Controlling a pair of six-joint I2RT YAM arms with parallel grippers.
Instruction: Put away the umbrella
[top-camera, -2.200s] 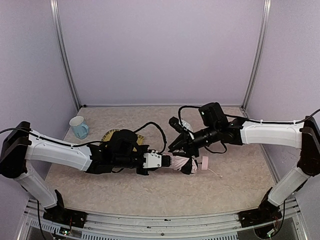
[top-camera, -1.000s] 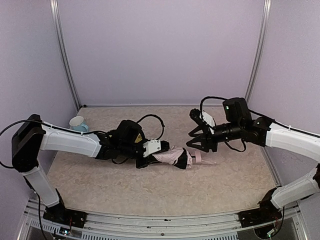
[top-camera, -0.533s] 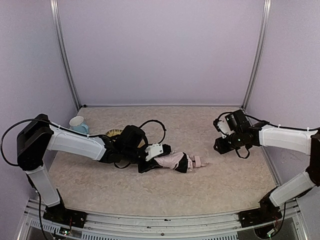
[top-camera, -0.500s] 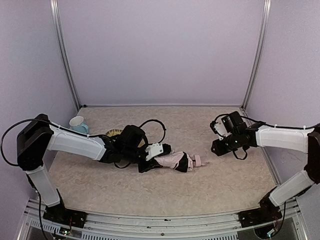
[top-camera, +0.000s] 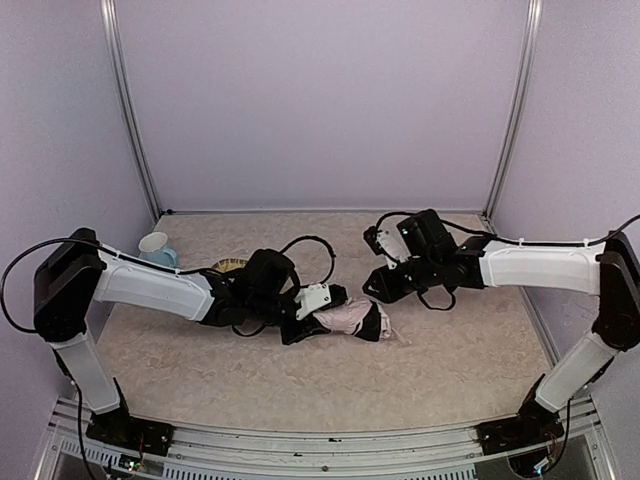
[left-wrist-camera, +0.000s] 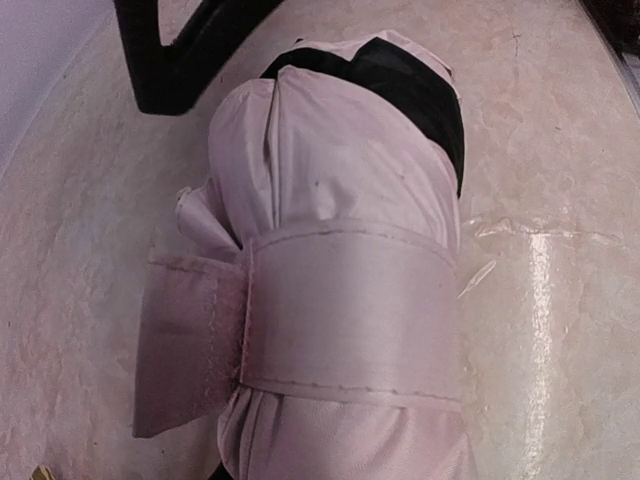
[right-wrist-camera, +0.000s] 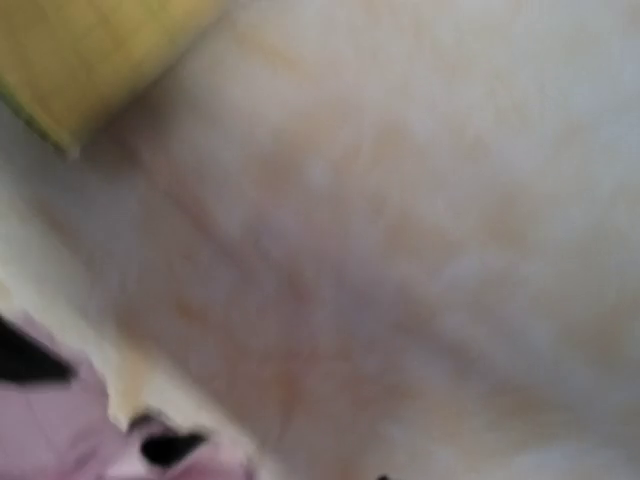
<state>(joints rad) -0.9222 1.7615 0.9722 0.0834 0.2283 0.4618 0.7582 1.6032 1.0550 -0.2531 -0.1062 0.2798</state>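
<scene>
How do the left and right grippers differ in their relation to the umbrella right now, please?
The left gripper is closed on one end of the folded umbrella; the right gripper hangs by its other end, and whether it touches I cannot tell. The left gripper's camera shows the umbrella sharply; the right gripper's view is blurred. Both are low over the table.

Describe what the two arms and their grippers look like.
The left arm and right arm have long white shells between black joints. The left gripper and right gripper are black, each with a white block near its fingers. Thin black cables loop above both wrists.
</scene>
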